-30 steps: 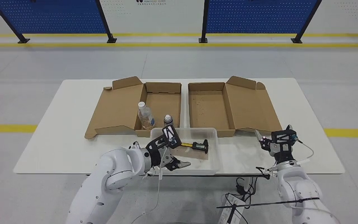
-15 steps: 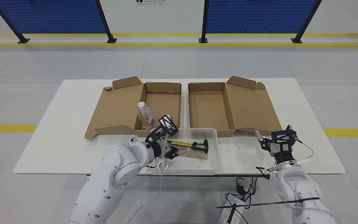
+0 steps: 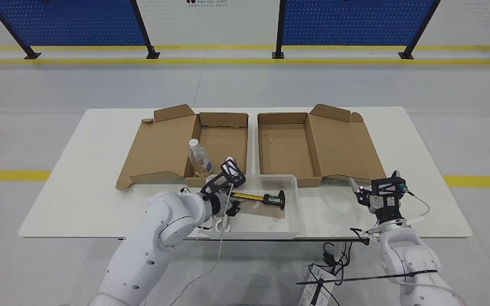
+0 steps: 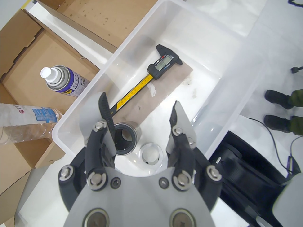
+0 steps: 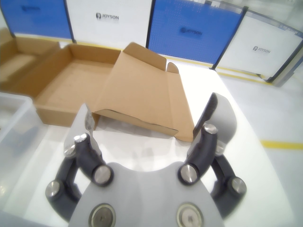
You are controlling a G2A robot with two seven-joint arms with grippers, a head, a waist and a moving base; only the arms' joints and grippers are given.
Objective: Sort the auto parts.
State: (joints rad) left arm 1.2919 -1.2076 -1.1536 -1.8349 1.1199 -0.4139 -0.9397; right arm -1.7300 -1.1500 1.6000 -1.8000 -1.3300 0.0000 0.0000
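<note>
A clear plastic bin [image 3: 289, 182] sits at the table's front middle. In it lie a black-and-yellow digital caliper [image 4: 163, 63] on a brown sheet [image 4: 165, 83], a dark steel bushing [image 4: 126, 138] and a silver ring [image 4: 150, 153]. My left gripper [image 4: 139, 100] hangs open over the bin's left end, just above the bushing and ring and holding nothing. In the top view the left gripper [image 3: 228, 205] is left of the caliper [image 3: 264, 198]. My right gripper [image 5: 149, 101] is open and empty at the table's front right [image 3: 366, 195].
The left cardboard box [image 3: 222, 138] holds a plastic bottle [image 3: 199, 159] and a spray can [image 4: 62, 77]. The right cardboard box [image 3: 287, 149] stands behind the bin, its flap [image 5: 142, 95] lying toward my right gripper. A person's shoes [image 4: 279, 100] show beyond the table's front edge.
My left gripper has drawn back from the bin's front edge toward its left end, and the wrist now covers the spray can in the top view. The right arm has not moved.
</note>
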